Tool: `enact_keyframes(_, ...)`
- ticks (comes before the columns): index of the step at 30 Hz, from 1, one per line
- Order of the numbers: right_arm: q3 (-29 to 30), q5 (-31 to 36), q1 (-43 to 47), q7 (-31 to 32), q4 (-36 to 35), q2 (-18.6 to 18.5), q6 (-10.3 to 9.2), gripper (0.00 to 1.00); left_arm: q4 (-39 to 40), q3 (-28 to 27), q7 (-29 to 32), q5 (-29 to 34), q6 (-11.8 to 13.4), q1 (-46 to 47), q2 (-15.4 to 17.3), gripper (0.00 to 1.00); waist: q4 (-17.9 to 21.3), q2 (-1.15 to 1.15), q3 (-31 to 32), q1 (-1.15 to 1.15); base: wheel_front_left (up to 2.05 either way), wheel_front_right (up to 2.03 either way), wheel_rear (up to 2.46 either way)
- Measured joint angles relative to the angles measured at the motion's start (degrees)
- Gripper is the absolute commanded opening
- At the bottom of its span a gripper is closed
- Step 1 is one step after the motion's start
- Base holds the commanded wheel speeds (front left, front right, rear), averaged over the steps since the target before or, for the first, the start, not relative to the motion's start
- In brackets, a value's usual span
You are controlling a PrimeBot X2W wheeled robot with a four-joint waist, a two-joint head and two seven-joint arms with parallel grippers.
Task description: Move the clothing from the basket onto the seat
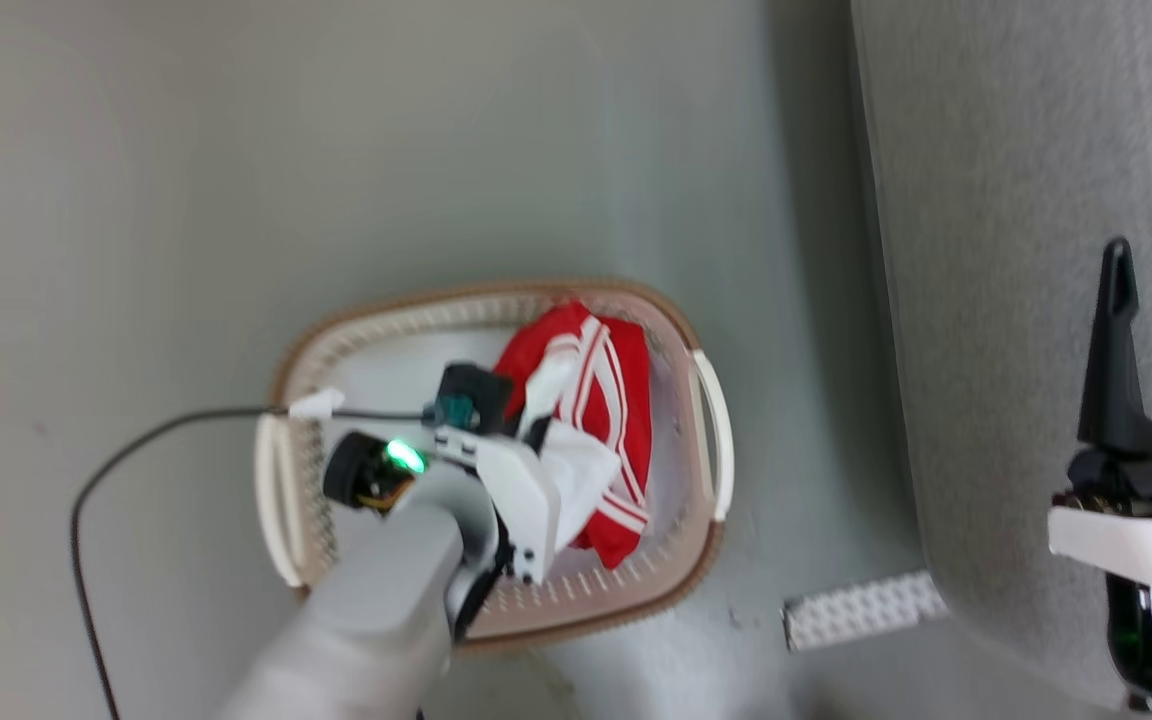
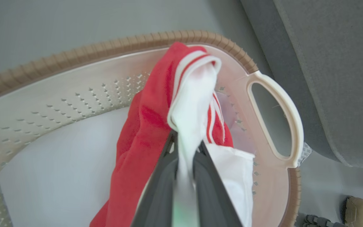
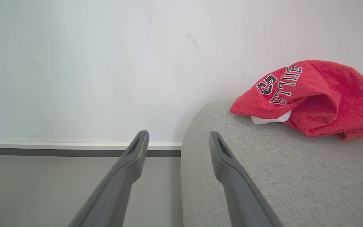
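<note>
Clothing (image 1: 606, 420): red/white bundle in the basket (image 1: 416, 305), bunched vs the wall on the robot's right side, top fold up at rim level. Long axis runs roughly fwd, away from the left hand (image 2: 186, 143) along its fingers, per left wrist view. That hand is down inside the basket, pinching a white fold, cloth wedged deep btw the fingers. Can't tell if the bulk is off the basket bottom.

Key relation: seat (image 1: 1016, 200) lies to the robot's right of the basket, strip of floor (image 1: 816, 420) btw them, side handle (image 1: 714, 430) facing it. So next move IMO = lift clear of rim, then swing right over that handle. Right hand (image 3: 178, 138) is nearer the seat, at its edge, fingers spread, holding nothing, but the left has the cloth. One red jersey (image 3: 320, 94) lies on the seat near a corner. Risk: trailing hem snags the rim.
</note>
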State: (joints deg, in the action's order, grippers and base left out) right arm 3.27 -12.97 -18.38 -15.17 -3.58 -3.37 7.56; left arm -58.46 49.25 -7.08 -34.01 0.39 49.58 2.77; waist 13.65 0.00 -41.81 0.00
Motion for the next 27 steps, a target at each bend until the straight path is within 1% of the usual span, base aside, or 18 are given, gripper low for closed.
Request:
enact_keyframes(7,1.5,0.5,5.7,0.0,2.4,-1.0,0.0,1.0,3.8,1.8,-4.0,-3.9,-1.0,-7.1,0.0,0.0,-3.0,0.0,10.2,-0.01,0.0,0.0,0.0)
enact_keyframes(9,2.1,0.7,7.9,0.0,3.2,-1.4,0.0,1.0,5.5,2.3,-4.6,-5.0,-1.6,-9.5,0.0,0.0,-3.9,0.0,13.5,-0.01,0.0,0.0,0.0)
enact_keyframes(12,3.0,1.1,11.9,0.0,4.3,-1.8,0.0,1.0,7.9,2.7,-5.2,-5.5,-1.3,-12.5,0.0,0.0,-5.4,0.0,18.7,-0.02,0.0,0.0,0.0)
enact_keyframes(15,3.3,1.7,14.9,0.0,5.1,-2.0,0.0,1.0,11.6,2.3,-6.1,-5.9,-0.3,-14.4,0.7,0.0,-7.1,0.0,23.8,-0.02,0.0,0.0,0.0)
enact_keyframes(21,2.8,2.2,20.0,0.0,5.9,-2.4,0.0,1.0,21.4,2.6,-6.1,-5.7,2.7,-19.2,4.4,0.0,-10.2,0.0,32.8,-0.02,0.0,0.0,0.0)
enact_keyframes(24,1.8,2.2,21.7,0.0,6.2,-2.8,0.0,1.0,27.9,2.6,-5.1,-5.5,4.5,-21.3,7.1,0.0,-11.4,0.0,36.7,-0.02,0.0,0.0,0.0)
enact_keyframes(27,-0.2,1.3,23.1,0.0,6.0,-3.9,0.0,1.0,35.6,3.2,-3.0,-4.9,5.8,-23.2,11.0,0.0,-12.4,0.0,40.1,-0.03,0.0,0.0,0.0)
